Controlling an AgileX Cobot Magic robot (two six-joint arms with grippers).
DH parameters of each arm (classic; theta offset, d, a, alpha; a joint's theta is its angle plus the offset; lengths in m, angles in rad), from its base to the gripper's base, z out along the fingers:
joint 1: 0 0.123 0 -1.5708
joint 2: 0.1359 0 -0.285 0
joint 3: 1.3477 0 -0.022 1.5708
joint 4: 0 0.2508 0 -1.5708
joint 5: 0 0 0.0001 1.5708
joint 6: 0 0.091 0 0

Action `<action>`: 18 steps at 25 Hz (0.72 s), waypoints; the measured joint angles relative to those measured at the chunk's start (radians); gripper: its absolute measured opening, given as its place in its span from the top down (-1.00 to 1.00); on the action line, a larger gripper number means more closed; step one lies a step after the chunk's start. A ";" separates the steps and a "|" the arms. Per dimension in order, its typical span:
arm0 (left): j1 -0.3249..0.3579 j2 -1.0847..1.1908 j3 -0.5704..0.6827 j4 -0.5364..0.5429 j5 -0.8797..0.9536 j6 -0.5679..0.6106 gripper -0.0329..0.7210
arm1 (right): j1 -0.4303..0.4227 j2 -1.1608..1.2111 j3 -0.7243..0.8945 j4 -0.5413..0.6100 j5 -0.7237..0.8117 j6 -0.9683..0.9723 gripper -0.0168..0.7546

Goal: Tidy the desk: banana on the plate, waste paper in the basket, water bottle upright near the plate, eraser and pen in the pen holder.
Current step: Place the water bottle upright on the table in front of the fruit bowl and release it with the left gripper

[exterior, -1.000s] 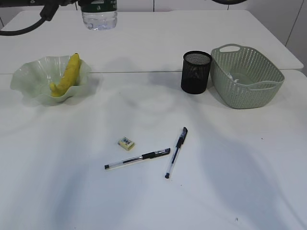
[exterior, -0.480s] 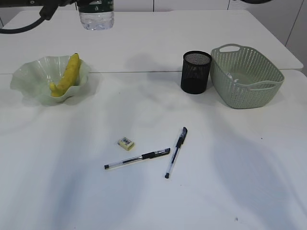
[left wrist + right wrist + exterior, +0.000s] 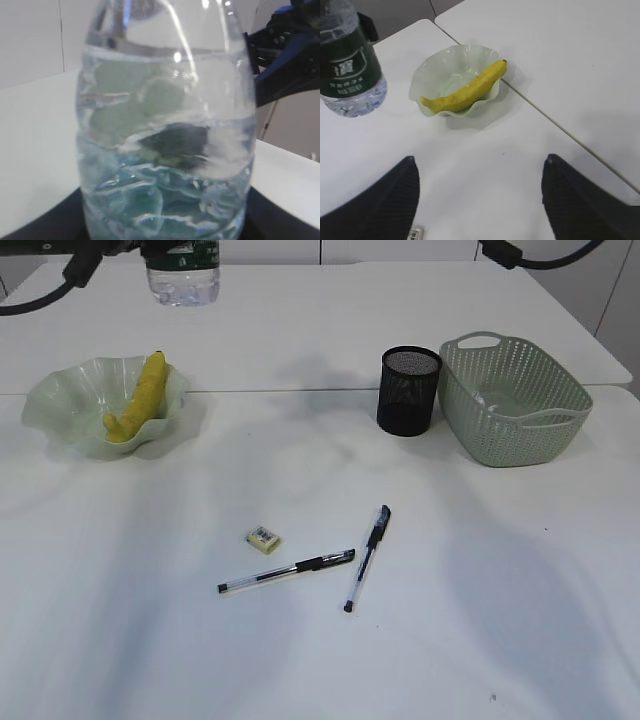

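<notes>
The bottle [image 3: 181,272] step is in hand — the left fingers grip it upright in the air, above and behind the plate [image 3: 60,400], where the banana [image 3: 140,398] already lies. Next it must come down onto the surface [image 3: 320,660] near the plate. The right fingers [image 3: 480,200] hang open, empty. Eraser [image 3: 263,539] and pens [image 3: 290,571] wait.

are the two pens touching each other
Apart. The exterior view shows bare table between the tip of the left pen and the barrel of the right pen.
</notes>
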 joint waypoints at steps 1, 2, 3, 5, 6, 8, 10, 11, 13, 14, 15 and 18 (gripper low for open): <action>0.013 0.000 0.000 0.014 0.027 0.000 -0.09 | 0.000 0.000 0.000 -0.007 -0.002 0.000 -0.45; 0.025 0.000 0.000 0.031 0.055 0.000 -0.09 | -0.002 0.000 0.000 -0.011 -0.004 0.002 -0.40; 0.036 0.000 0.000 0.050 0.084 0.000 -0.09 | -0.002 0.000 0.000 -0.019 -0.005 0.006 -0.33; 0.063 0.000 0.000 0.101 0.135 0.000 -0.09 | -0.002 0.000 0.000 -0.024 -0.008 0.008 -0.23; 0.074 0.000 0.000 0.134 0.160 -0.008 -0.09 | -0.002 0.000 0.000 -0.026 -0.008 0.010 -0.17; 0.101 0.000 0.000 0.192 0.197 -0.024 -0.09 | -0.002 0.000 0.000 -0.033 -0.008 0.011 -0.12; 0.126 0.000 0.000 0.242 0.239 -0.045 -0.09 | -0.002 0.000 0.000 -0.048 -0.008 0.012 -0.09; 0.139 0.000 0.000 0.257 0.257 -0.050 -0.09 | -0.002 0.000 0.000 -0.058 -0.009 0.012 -0.08; 0.159 0.000 0.000 0.285 0.299 -0.061 -0.09 | -0.002 0.000 0.000 -0.070 -0.014 0.012 -0.08; 0.168 0.000 0.000 0.293 0.311 -0.065 -0.09 | -0.002 0.000 0.000 -0.076 -0.016 0.012 -0.07; 0.174 0.000 0.000 0.302 0.320 -0.070 -0.09 | -0.002 0.000 0.000 -0.077 -0.016 0.012 -0.08; 0.178 0.000 -0.002 0.308 0.332 -0.072 -0.09 | -0.002 0.000 0.000 -0.077 -0.018 0.012 -0.07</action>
